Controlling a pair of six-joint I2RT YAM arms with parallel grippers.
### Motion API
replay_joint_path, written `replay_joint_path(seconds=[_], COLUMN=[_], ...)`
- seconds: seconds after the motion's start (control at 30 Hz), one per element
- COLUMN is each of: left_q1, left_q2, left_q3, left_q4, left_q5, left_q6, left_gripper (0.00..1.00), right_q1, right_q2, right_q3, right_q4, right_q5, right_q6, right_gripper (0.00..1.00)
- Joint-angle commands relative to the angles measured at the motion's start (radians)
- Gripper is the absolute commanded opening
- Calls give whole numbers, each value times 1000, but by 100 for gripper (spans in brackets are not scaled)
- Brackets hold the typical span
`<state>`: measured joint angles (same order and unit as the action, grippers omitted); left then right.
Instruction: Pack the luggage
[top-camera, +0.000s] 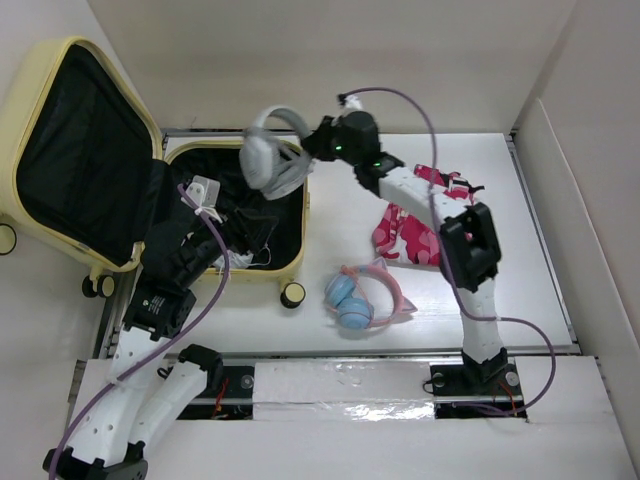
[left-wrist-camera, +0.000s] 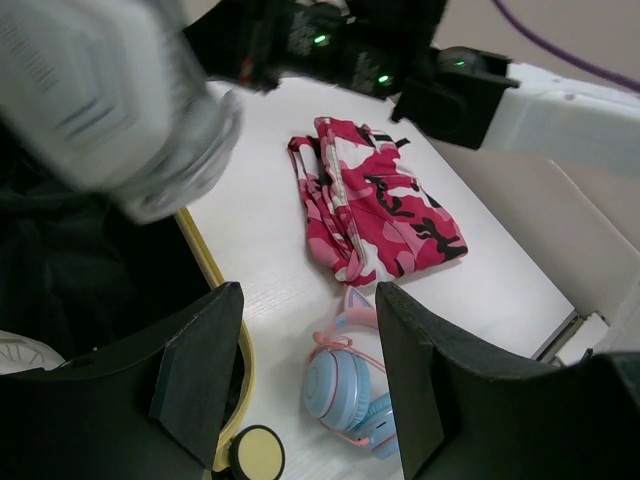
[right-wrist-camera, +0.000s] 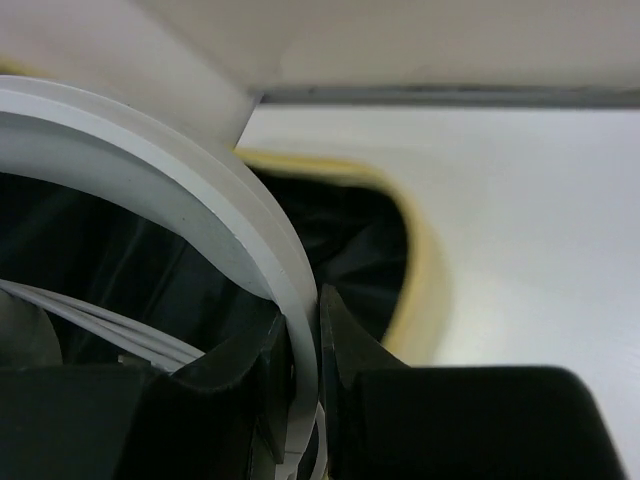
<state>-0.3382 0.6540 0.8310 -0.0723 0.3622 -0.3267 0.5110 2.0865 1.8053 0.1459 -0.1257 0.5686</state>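
The pale yellow luggage (top-camera: 60, 75) lies open at the left, its black-lined tub (top-camera: 292, 262) toward the middle. My right gripper (top-camera: 312, 140) is shut on the band of grey headphones (top-camera: 264, 160) and holds them above the tub's far right corner. In the right wrist view the white band (right-wrist-camera: 200, 205) sits pinched between the jaws, over the black lining and yellow rim (right-wrist-camera: 425, 290). My left gripper (top-camera: 205, 205) is open and empty over the tub's near right part. Its wrist view shows blue-and-pink cat-ear headphones (left-wrist-camera: 345, 390) between the fingers, on the table.
A folded pink camouflage garment (top-camera: 415, 225) lies on the table right of the tub. The cat-ear headphones (top-camera: 360, 295) lie in front of it, next to a suitcase wheel (top-camera: 292, 294). Dark items and a white tag (top-camera: 205, 190) lie in the tub. Cardboard walls surround the table.
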Motion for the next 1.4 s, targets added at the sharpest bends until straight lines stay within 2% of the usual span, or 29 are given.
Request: replay_joint_path(seconds=[0.0,0.17,0.27,0.43,0.53,0.57,0.6,0.73,0.8,0.9,0.97,1.03,1.13,1.17,1.2,1.3,1.37], left_q1=[5,5,5,5,5,5,5,5,5,5,5,5,5,5,5,5,5], left_q2=[-22,-30,-33,-34,-36,-36,-31,-33,-33,-31,-33,-27,-28,-33,-31,-28,-28], left_q3=[0,-1,-1,2,-3,-3,-1,-4,-3,-3,-6,-1,-7,-9,-7,-6,-9], left_q4=[43,45,45,45,45,46,48,45,45,45,45,48,51,51,49,48,48], left_q5=[-6,-2,0,-2,0,0,0,0,-2,-2,-2,0,4,1,0,-3,-2], left_q6=[-3,-5,-3,-3,-3,-3,-3,-5,-5,-5,-6,-8,-9,-9,-9,-9,-9], left_gripper=[52,52,52,53,53,53,53,53,53,53,53,53,53,53,53,53,53], right_q1=[63,130,139,139,149,149,149,167,167,176,176,166,165,165,165,202,233], right_q2=[67,272,305,346,363,362,359,349,331,265,219,188,245,259,267,296,358], right_q3=[229,535,575,577,572,571,566,612,624,585,501,480,554,566,559,532,592], right_q4=[-52,-227,-214,-235,-241,-240,-227,-244,-272,-263,-214,-204,-285,-319,-324,-290,-352], right_q5=[43,159,231,268,249,238,216,205,204,215,204,198,215,212,204,143,138], right_q6=[-61,-102,-104,-104,-118,-121,-137,-174,-199,-246,-254,-257,-276,-285,-291,-343,-395], right_gripper=[0,0,0,8,24,34,38,48,56,62,65,65,60,32,23,21,32])
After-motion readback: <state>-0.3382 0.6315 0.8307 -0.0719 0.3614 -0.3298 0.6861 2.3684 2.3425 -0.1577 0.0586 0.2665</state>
